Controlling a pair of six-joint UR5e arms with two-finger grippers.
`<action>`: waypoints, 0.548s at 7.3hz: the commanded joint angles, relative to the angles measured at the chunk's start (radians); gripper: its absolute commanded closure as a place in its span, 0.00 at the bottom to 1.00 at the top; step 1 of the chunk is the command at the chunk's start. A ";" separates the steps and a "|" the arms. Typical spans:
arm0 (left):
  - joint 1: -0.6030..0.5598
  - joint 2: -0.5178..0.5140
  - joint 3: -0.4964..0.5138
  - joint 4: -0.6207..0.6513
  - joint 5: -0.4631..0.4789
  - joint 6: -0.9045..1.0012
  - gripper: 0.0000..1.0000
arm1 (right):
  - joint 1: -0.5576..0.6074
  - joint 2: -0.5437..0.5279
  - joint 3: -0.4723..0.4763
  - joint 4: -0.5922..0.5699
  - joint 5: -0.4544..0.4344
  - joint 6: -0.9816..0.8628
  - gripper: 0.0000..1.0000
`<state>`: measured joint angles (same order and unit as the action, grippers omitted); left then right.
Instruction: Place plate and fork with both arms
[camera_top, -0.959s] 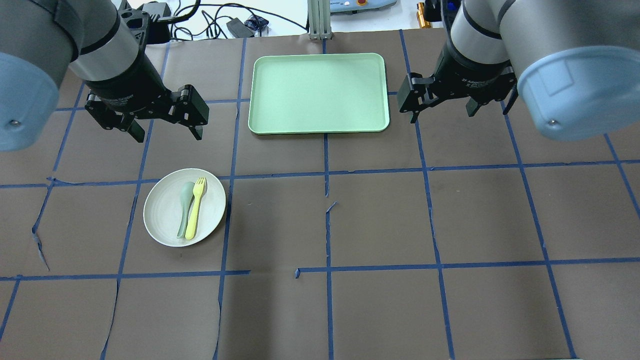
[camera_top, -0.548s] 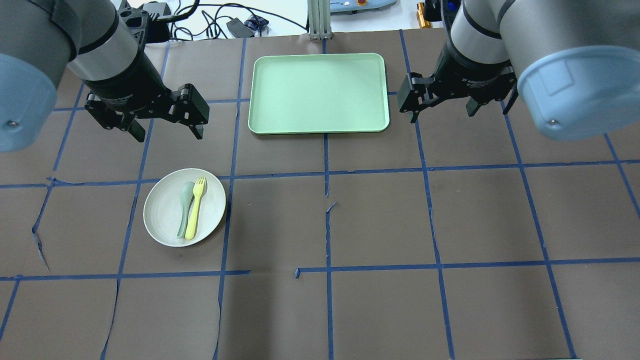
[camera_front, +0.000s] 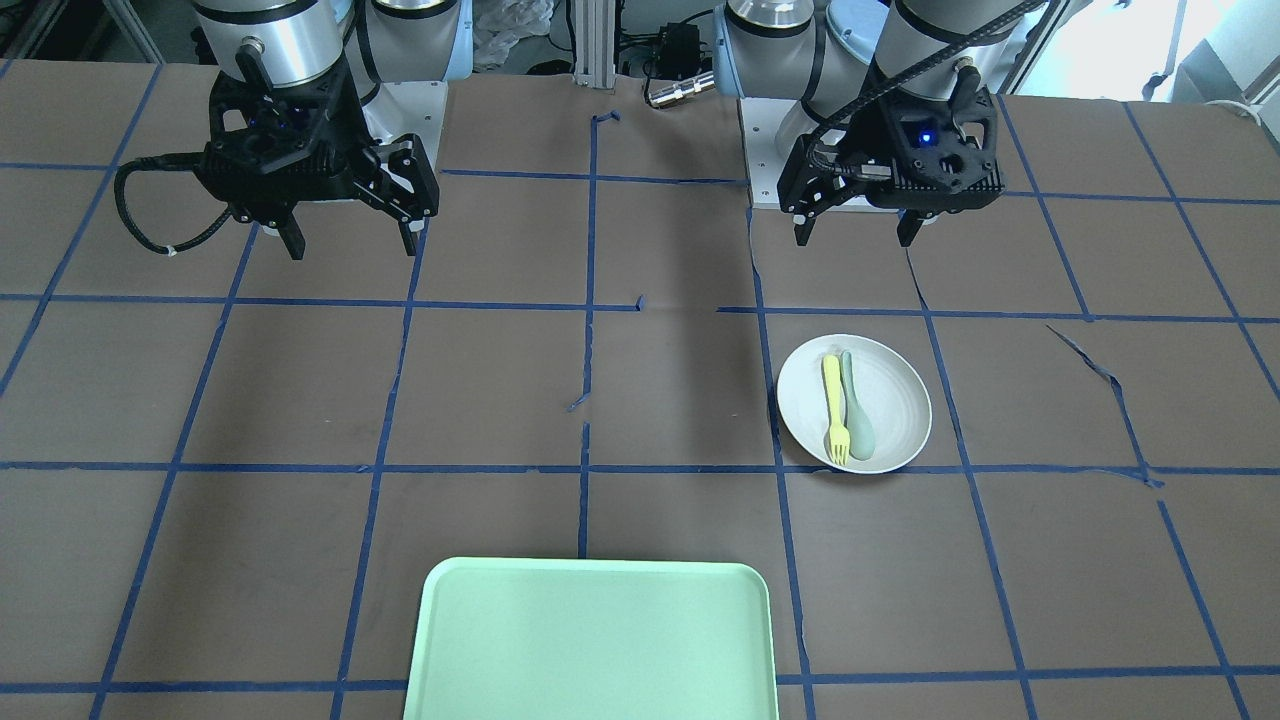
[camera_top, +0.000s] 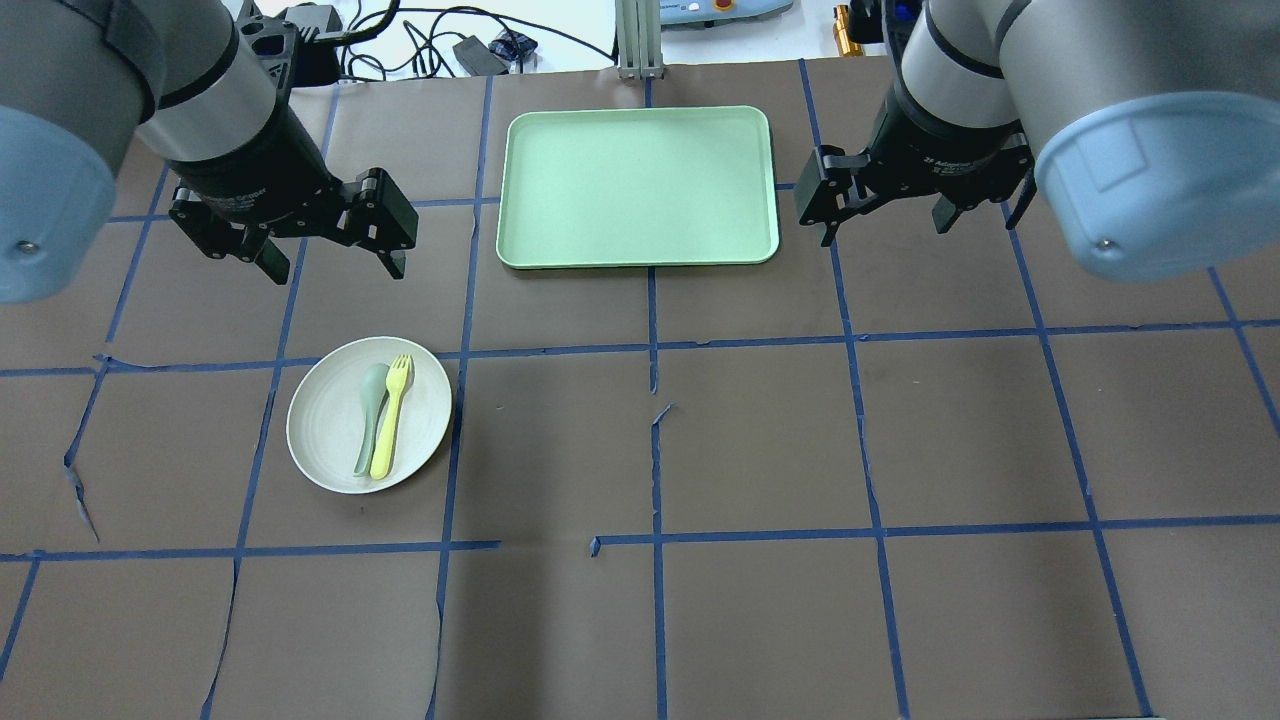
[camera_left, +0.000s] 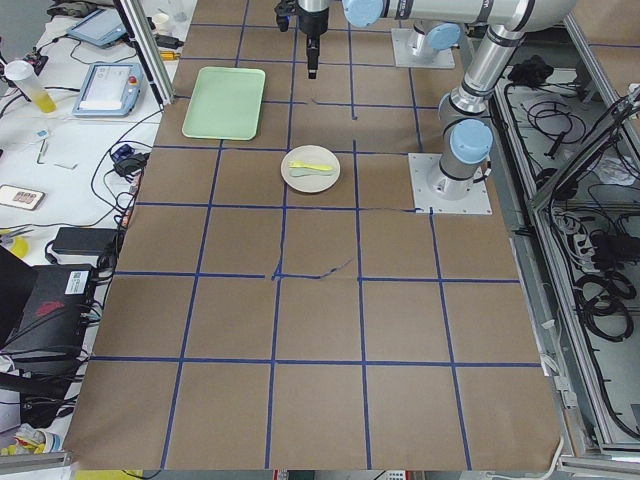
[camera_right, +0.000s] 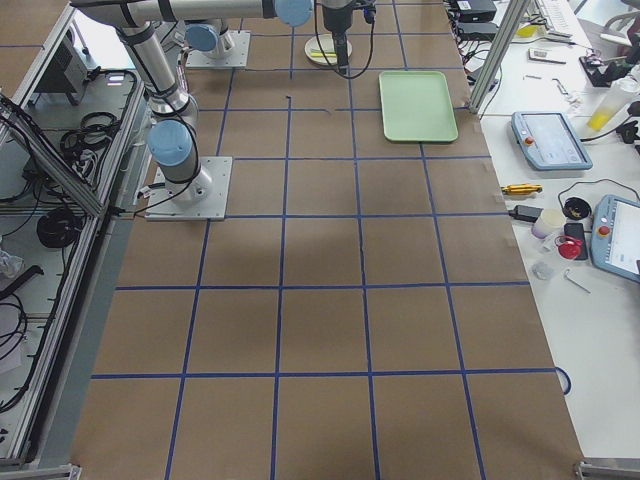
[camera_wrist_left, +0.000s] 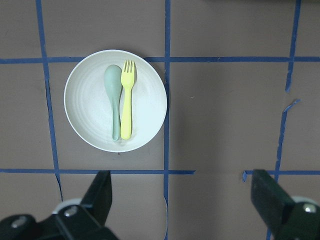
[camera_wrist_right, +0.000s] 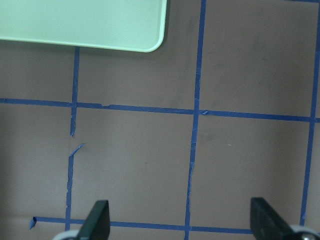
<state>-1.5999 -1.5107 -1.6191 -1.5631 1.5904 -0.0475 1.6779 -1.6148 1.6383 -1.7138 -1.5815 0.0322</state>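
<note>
The off-white plate (camera_top: 320, 425) sits on the table's left half, on the right in the front-facing view (camera_front: 895, 400) and on the left in the left wrist view (camera_wrist_left: 85, 100). The pale-yellow fork (camera_top: 390, 420) (camera_front: 833, 405) (camera_wrist_left: 126, 100) lies on it beside a grey-green spoon (camera_top: 368, 415). My left gripper (camera_top: 337, 268) (camera_front: 856, 238) (camera_wrist_left: 182, 200) is open and empty, raised above the table, apart from the plate. My right gripper (camera_top: 886, 232) (camera_front: 352, 248) (camera_wrist_right: 182, 220) is open and empty, raised over the table to the right of the tray.
A rectangular mint-green tray (camera_top: 640, 185) (camera_front: 590, 640) (camera_wrist_right: 80, 20) lies at the far middle of the table. Brown paper with blue tape lines covers the table. Cables and devices lie beyond the far edge.
</note>
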 joint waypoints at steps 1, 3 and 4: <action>0.000 0.000 0.001 0.000 0.002 0.000 0.00 | -0.001 0.001 -0.001 -0.001 0.000 0.000 0.00; 0.000 -0.005 -0.001 -0.002 0.003 0.009 0.00 | -0.001 0.001 0.000 -0.001 0.000 0.000 0.00; 0.002 -0.025 -0.005 -0.006 0.014 0.017 0.00 | -0.001 0.001 -0.001 -0.001 0.000 0.000 0.00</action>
<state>-1.5997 -1.5193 -1.6210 -1.5654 1.5961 -0.0392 1.6767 -1.6138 1.6378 -1.7150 -1.5815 0.0322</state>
